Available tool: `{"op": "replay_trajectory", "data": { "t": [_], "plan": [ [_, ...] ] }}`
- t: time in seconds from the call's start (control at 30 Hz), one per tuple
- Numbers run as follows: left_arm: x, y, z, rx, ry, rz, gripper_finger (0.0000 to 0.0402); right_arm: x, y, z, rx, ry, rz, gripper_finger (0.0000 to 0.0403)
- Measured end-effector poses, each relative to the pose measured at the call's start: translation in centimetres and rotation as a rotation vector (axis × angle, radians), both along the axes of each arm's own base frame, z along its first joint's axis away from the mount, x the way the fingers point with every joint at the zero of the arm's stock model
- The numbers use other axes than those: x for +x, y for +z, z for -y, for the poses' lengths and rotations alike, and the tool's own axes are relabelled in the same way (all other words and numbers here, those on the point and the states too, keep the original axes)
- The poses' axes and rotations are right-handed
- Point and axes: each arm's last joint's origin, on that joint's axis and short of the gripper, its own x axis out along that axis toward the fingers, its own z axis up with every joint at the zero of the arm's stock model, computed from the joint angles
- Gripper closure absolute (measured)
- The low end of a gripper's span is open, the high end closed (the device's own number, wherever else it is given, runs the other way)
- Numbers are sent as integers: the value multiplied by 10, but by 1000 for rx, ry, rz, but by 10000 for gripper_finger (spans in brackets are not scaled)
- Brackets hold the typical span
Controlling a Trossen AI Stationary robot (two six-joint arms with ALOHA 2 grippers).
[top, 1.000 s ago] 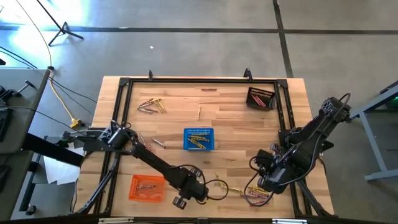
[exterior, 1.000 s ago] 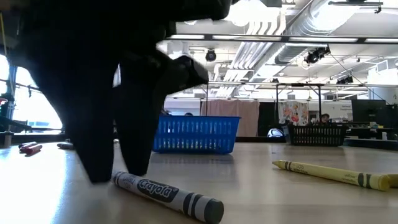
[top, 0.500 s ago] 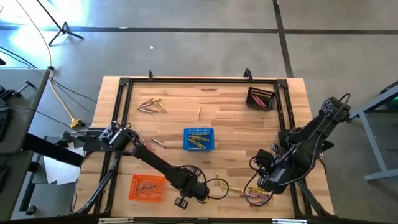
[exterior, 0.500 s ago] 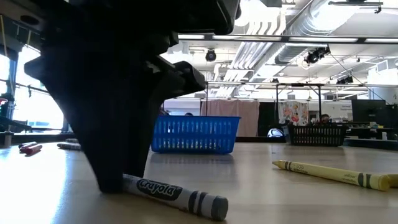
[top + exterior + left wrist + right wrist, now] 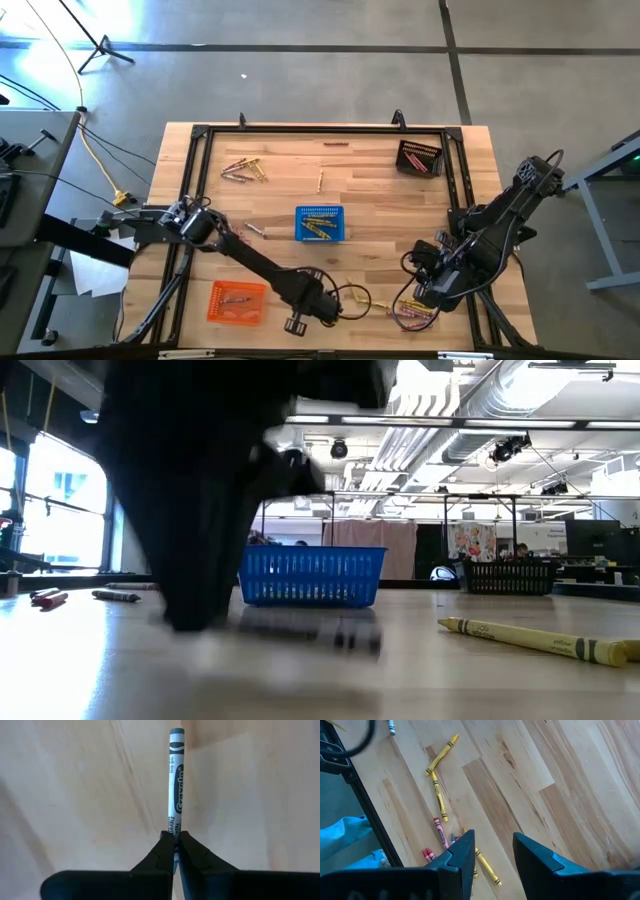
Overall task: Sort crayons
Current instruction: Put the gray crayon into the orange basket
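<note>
Gripping a grey crayon [image 5: 176, 795] by one end, the left hand [image 5: 174, 845] hangs over the counter [image 5: 75, 795]. The right hand [image 5: 492, 855] waits open near the yellow crayons [image 5: 439, 770].

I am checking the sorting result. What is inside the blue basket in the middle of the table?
From above, the blue basket holds several yellow crayons lying across one another. How many there are, and whether other colours lie beneath them, cannot be seen. In the low view its mesh wall hides the contents.
</note>
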Motion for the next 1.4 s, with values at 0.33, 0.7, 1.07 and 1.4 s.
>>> {"op": "replay_trajectory", "data": {
  "t": [0.33,0.7,1.07,1.4],
  "plan": [
    [-16,46,-10,120,63,-91,401,0,0,0,-10,27,-1,286],
    [-77,117,1,102,241,-26,401,1,0,1,-50,41,30,286],
    [-160,111,40,61,435,-78,401,3,1,2,-73,13,64,286],
    [-185,63,41,169,507,-126,398,12,2,8,-74,-54,110,286]
  ]
}}
